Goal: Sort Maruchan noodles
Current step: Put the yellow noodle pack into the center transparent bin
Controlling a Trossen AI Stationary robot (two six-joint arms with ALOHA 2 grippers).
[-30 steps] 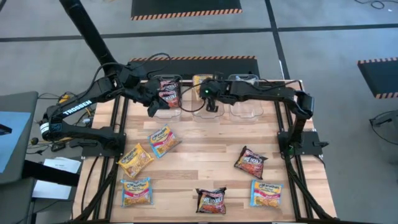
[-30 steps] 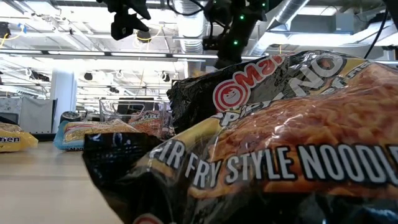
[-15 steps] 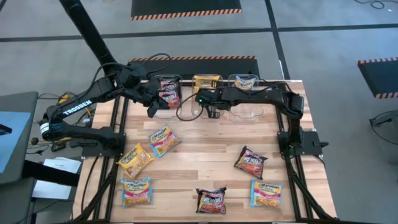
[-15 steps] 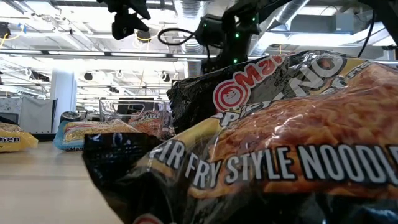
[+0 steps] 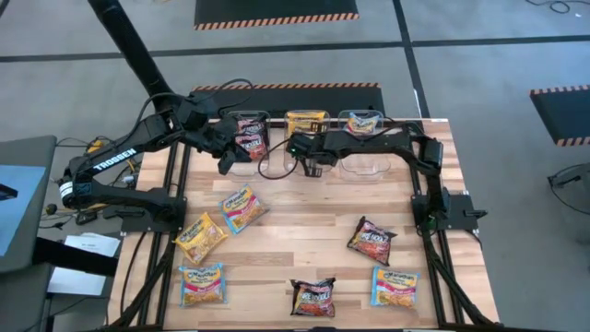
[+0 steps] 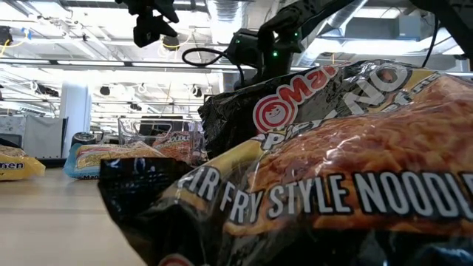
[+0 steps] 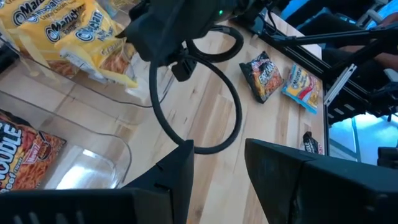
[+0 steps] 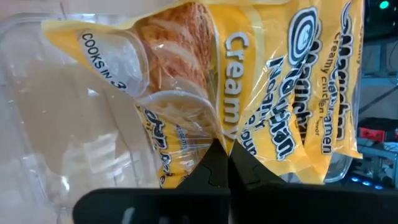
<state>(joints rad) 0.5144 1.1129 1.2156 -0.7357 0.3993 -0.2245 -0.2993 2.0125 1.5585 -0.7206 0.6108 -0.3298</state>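
High view: right gripper [image 5: 312,168] is seen just before the middle tub [image 5: 297,162], fingers closed on a yellow noodle packet.
Loose packets [image 5: 371,240] lie well in front of it; left gripper [image 5: 224,162], fingers parted and empty, hangs beside that tub.

A dark noodle packet [image 6: 332,185] lies right in front of the camera and fills most of the low view, its lettering reading "stir fry style noodle" under a red logo. Past it, farther across the table [image 6: 52,222], a clear tub [image 6: 159,140] holds another dark packet [image 6: 171,140]. Near the table's left edge lie a blue packet [image 6: 92,159] and, cut off by the frame, a yellow one [image 6: 13,168]. Two dark arms hang above, one [image 6: 151,22] at upper left, the other [image 6: 270,44] showing a green light and a looped cable.
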